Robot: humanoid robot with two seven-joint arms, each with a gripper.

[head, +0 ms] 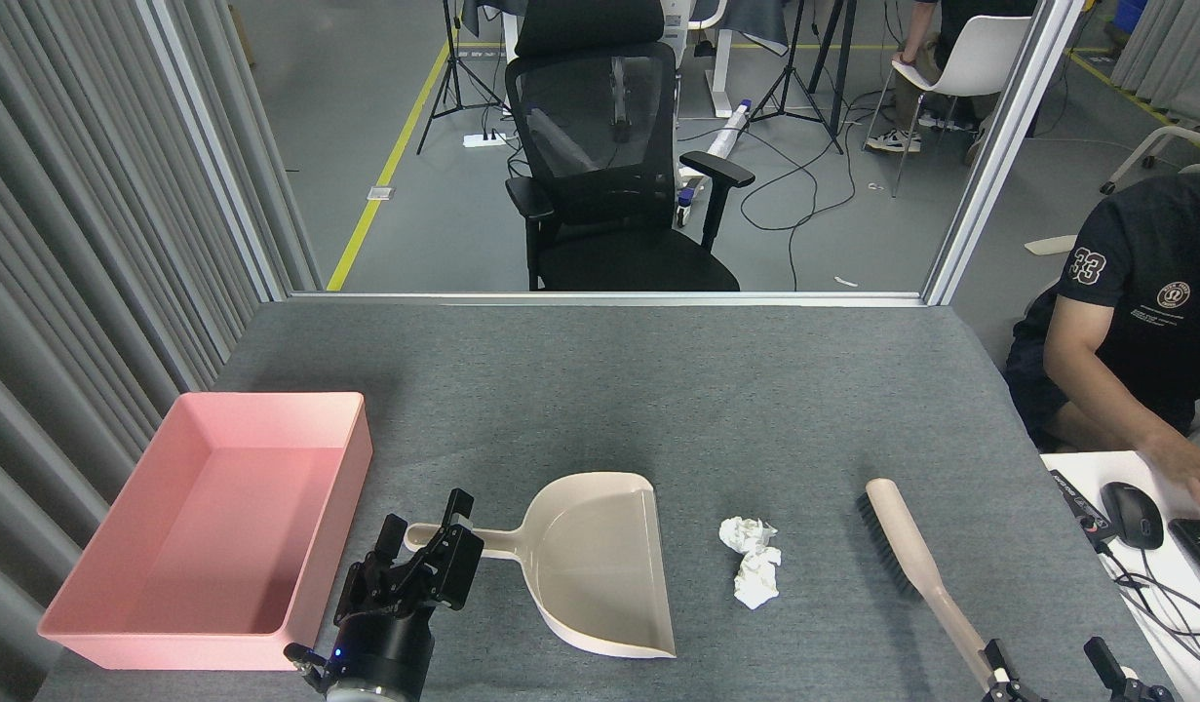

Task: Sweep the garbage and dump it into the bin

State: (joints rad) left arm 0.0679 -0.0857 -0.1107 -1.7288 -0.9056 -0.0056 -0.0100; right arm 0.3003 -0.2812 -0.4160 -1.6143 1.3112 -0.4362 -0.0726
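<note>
- Garbage: two crumpled white wads lying touching on the grey table, between the beige dustpan and the brush.
- Bin: pink tray at the table's left edge, well apart from the wads.
- Our left gripper: fingers spread wide well above the table.
- Our right gripper: only the fingertips show at the lower edge, set wide apart, beside the brush handle.
</note>
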